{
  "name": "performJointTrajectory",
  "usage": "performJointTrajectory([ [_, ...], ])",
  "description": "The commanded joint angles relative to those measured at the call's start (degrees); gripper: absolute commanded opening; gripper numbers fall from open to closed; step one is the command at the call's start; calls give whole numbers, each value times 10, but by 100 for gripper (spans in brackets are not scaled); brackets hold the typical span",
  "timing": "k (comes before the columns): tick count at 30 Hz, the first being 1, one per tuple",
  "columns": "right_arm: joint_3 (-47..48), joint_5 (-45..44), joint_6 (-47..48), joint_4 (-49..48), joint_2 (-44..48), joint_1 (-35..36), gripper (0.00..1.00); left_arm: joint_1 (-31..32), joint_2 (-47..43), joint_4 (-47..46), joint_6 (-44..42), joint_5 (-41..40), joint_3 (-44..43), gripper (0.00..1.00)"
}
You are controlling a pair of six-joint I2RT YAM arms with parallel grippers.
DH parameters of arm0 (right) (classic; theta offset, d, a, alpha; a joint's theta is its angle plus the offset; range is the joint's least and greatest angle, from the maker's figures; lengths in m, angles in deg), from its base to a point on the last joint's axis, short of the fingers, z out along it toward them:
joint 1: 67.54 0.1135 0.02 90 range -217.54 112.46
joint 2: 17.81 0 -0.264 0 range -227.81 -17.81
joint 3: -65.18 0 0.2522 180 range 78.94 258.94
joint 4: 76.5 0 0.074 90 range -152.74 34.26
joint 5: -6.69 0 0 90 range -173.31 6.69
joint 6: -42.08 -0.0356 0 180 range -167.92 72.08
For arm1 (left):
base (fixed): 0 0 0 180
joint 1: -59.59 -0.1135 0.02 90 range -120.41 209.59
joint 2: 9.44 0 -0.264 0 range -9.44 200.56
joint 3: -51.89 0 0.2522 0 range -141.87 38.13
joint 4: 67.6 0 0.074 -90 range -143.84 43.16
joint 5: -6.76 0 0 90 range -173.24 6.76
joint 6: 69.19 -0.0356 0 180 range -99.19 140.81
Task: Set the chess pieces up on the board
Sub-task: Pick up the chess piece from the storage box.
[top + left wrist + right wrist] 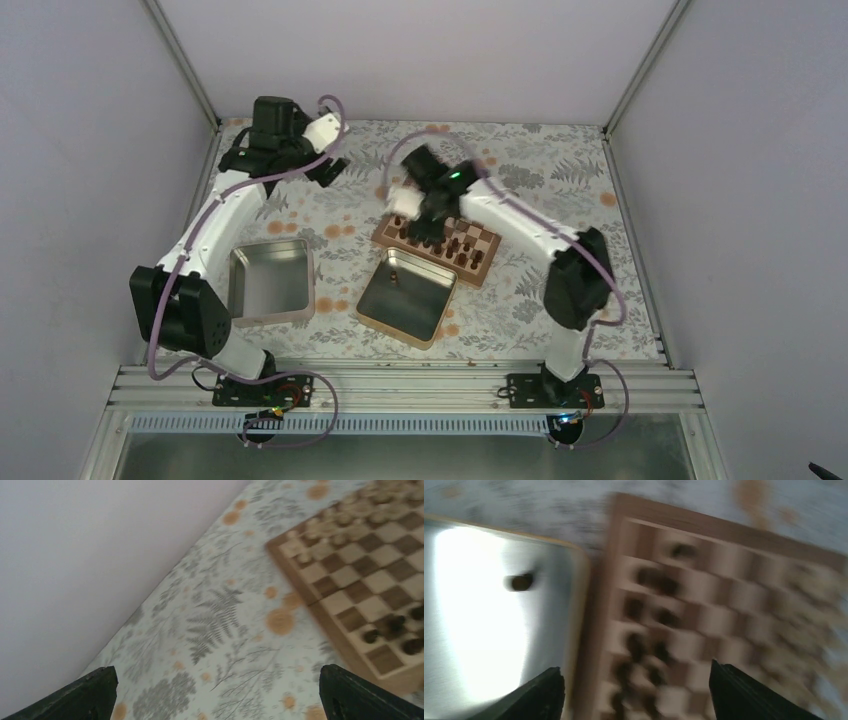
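The board [487,243] lies mid-table, beyond a metal tin. Dark chess pieces [460,250] stand in its near rows. My right gripper [425,225] hovers over the board's left half. In the blurred right wrist view it [636,700] is open and empty above the dark chess pieces [649,615] on the board [734,615]. One dark piece [521,581] lies in the tin. My left gripper [330,165] is at the back left, open over bare cloth [215,700]. The left wrist view also catches the board [380,582] with dark chess pieces [395,625] and pale ones [345,525].
Two square metal tins sit near the arms: one at the left [270,282], one just in front of the board [407,298], its rim close to the board's edge [574,630]. A floral cloth [560,180] covers the table. Grey walls enclose three sides.
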Motion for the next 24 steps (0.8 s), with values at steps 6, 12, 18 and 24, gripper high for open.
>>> performJointTrajectory([
  [6,-43,-14,-36,-175,131,-289,100,195,32,206,-108,-56,-9,100],
  [12,-96,-10,-64,-250,129,-363,100,274,59,246,-115,-92,33,98],
  [18,-110,-16,-82,-287,126,-383,100,303,102,270,-122,-93,32,92],
  [24,-117,-16,-75,-287,126,-383,100,314,136,279,-127,-75,12,85],
])
